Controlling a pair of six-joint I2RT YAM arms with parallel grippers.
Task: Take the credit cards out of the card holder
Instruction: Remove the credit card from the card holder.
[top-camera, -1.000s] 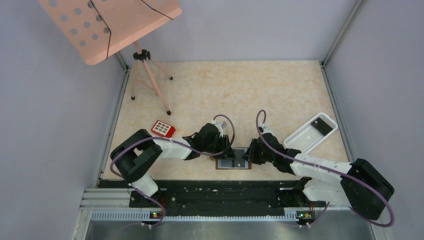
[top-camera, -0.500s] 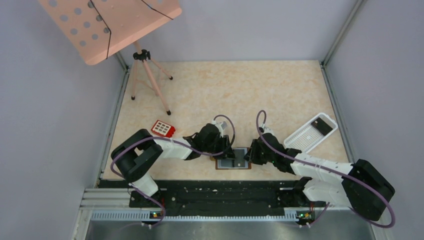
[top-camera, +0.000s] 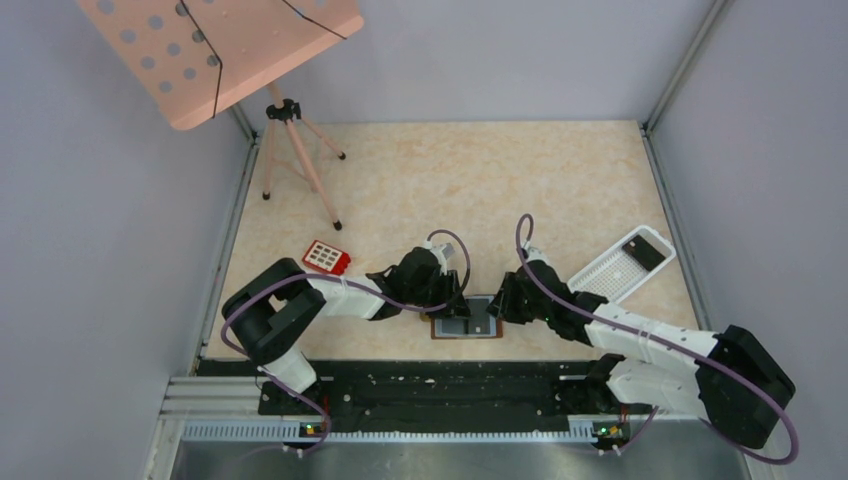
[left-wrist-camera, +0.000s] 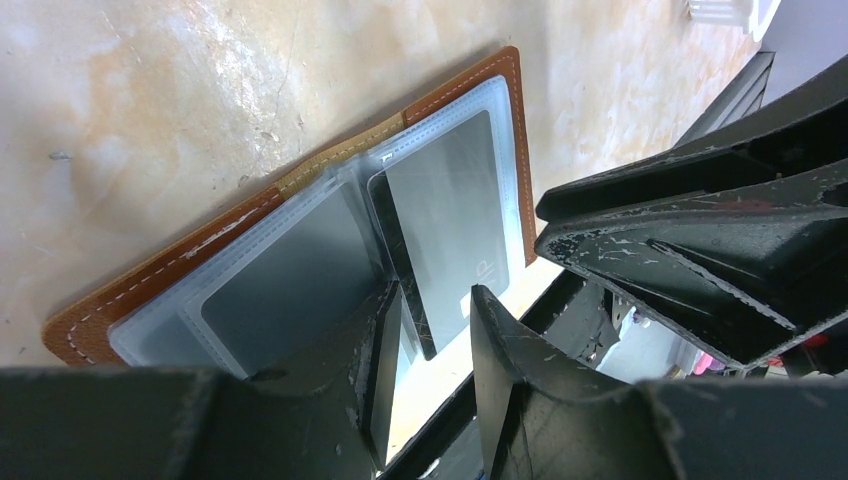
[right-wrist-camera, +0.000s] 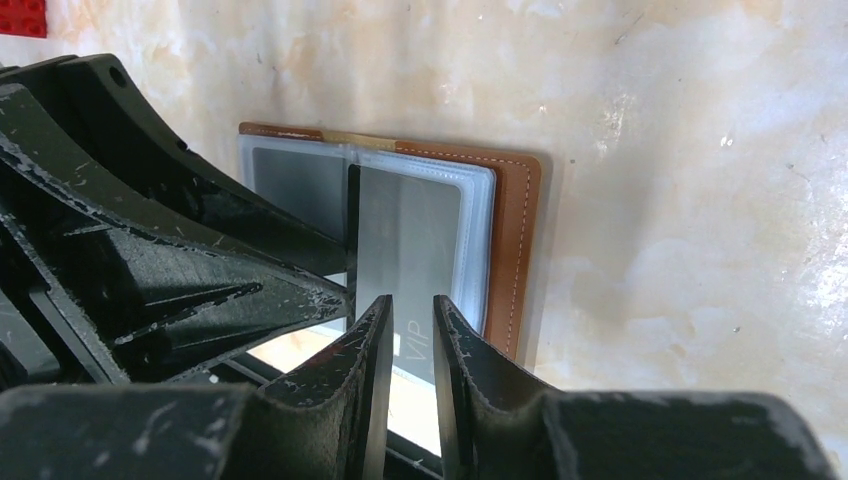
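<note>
top / change: the right arm (top-camera: 640, 335) has swung its elbow outward since a second ago, and the right end effector (top-camera: 499, 308) has barely moved. The left end effector (top-camera: 455, 306) and the holder are unmoved.
top / meaning: my read is that the right side is re-seating on a card, not hauling yet. Extraction has started, but no card lies loose on the table (top-camera: 450, 190).
top / holder: open and flat, between the two end effectors. Cannot tell if either touches it.
top / limits: finger state unreadable here, and the cards are just a grey patch.
left wrist / holder: right ahead of the fingertips, brown cover down, clear sleeves up.
left wrist / cards: the protruding card (left-wrist-camera: 445, 240) is partway out of the sleeve on the right end effector's side, sliding toward the fingers. The second card (left-wrist-camera: 280, 290) is fully seated in the other sleeve.
left wrist / left end effector: fingers slightly apart, clamping nothing. One tip sits over the sleeve edge, probably pinning the holder, but contact is not certain.
right wrist / right end effector: fingers almost together with a thin slit between them, and "VIP" print shows through it. Not clamped on the card; the tips seem to bear on it from above.
right wrist / extra: shows the card's dark edge sticking out at the holder's middle fold, which the top view cannot resolve.
risk: the holder drags along if the left pin slips.
</note>
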